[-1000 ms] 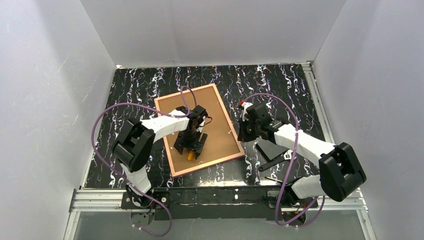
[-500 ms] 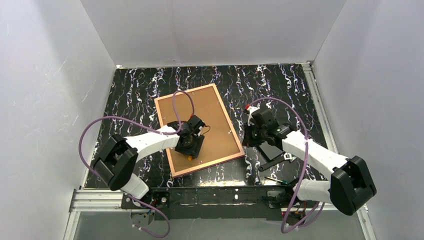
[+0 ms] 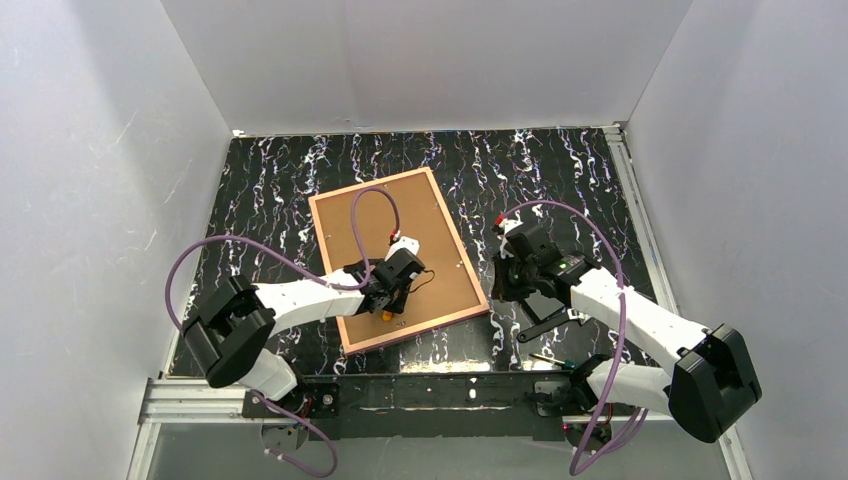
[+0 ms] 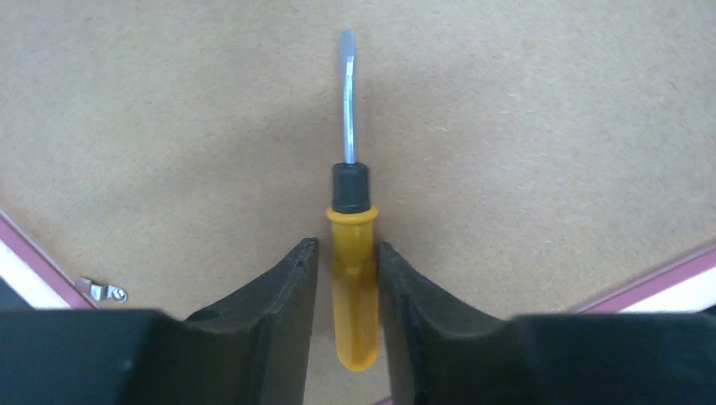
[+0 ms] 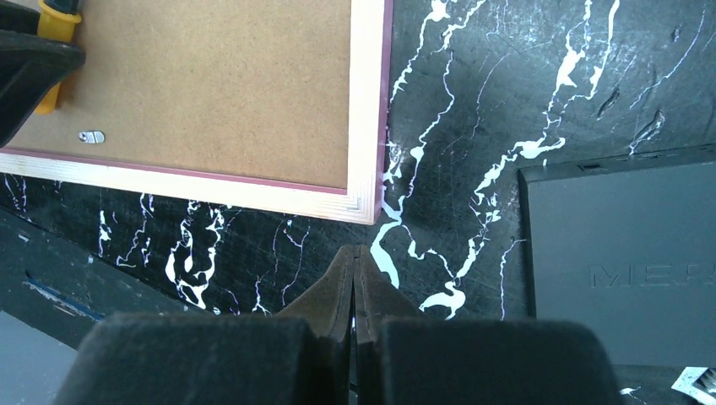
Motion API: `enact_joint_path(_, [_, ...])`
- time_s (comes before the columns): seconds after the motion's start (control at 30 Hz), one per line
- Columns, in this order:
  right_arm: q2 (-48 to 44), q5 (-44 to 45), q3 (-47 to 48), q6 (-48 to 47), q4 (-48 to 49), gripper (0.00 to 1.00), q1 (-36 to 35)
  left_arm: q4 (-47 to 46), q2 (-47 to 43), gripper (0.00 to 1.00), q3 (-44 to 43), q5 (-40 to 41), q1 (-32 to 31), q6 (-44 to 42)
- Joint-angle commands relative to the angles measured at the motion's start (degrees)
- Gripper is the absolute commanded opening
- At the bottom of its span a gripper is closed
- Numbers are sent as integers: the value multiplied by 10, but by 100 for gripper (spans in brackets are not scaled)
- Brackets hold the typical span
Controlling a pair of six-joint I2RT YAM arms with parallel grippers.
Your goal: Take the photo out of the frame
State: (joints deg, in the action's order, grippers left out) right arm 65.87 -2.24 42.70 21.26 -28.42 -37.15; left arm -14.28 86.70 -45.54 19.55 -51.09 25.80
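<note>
left tool [image 4: 346, 247]: jaws narrow, flanking yellow screwdriver [image 4: 349, 202] handle on frame [image 5: 369, 101] back board [image 4: 523, 126], grip unclear | right tool [image 5: 355, 253]: closed tight, empty, over bench [image 5: 473, 101] beside frame corner

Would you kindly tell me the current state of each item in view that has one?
frame: lying face down on the table, backing board in place and uppermost.
photo: hidden, so its state cannot be told.
screwdriver: lying flat on the backing board.
left end effector: narrowly open, straddling the screwdriver's handle.
right end effector: shut and empty, above the table beside the frame's corner.
</note>
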Motion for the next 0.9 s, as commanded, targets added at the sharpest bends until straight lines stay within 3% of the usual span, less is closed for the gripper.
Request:
enact_joint_path(0.0, [-7,5,20,11,-4,1,-2,53,32,41,70,80,4,11])
enact_joint_path(0.03, [-5,3,20,12,-1,1,-2,53,25,47,75,81,4,9])
enact_joint_path(0.1, [-2,0,17,13,2,1,-2,52,12,50,85,87,4,10])
enact_joint_path(0.43, [21,7,23,5,12,1,-3,31,14,33,126,62,-8,47])
enact_joint_path(0.47, [24,8,26,4,14,1,-3,28,14,29,130,58,-8,50])
enact_joint_path(0.53, [27,10,33,2,20,1,-3,37,17,0,129,54,-8,54])
enact_joint_path(0.7, [49,19,51,-15,29,1,-2,133,-19,0,80,-2,-4,56])
enact_joint_path(0.87, [61,50,56,-39,45,1,-3,354,-84,0,-28,-138,39,98])
